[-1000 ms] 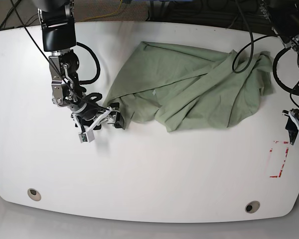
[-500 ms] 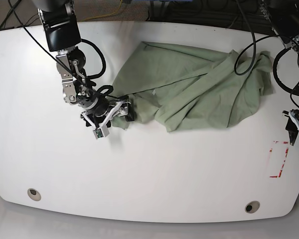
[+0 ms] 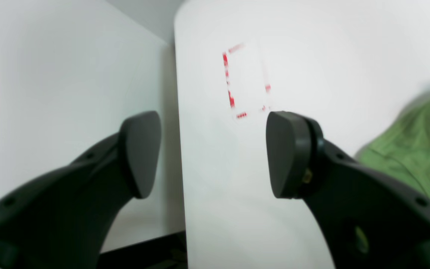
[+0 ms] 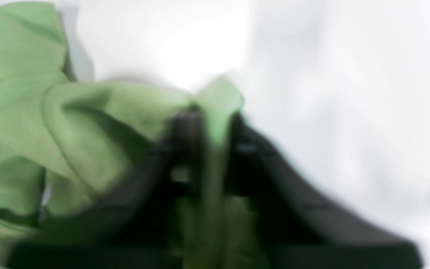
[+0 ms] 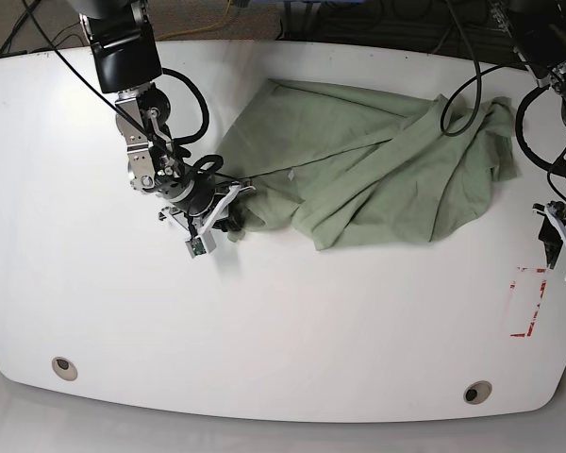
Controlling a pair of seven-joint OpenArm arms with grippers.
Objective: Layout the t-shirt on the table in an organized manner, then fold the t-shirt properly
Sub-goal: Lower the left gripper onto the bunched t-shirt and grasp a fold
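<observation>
right arm (image 5: pixel 141 113): black boxy upper housing, then bare grey metal links and joints; black cables looped alongside
right gripper (image 5: pixel 224 209): white bracket frame, black fingers, small green board at the wrist
left arm (image 5: pixel 557 85): black segments, black cables hanging in loops
left gripper (image 3: pixel 215 157): matte black curved fingers, rounded oval pads (image 3: pixel 142 153), small screw holes
</observation>
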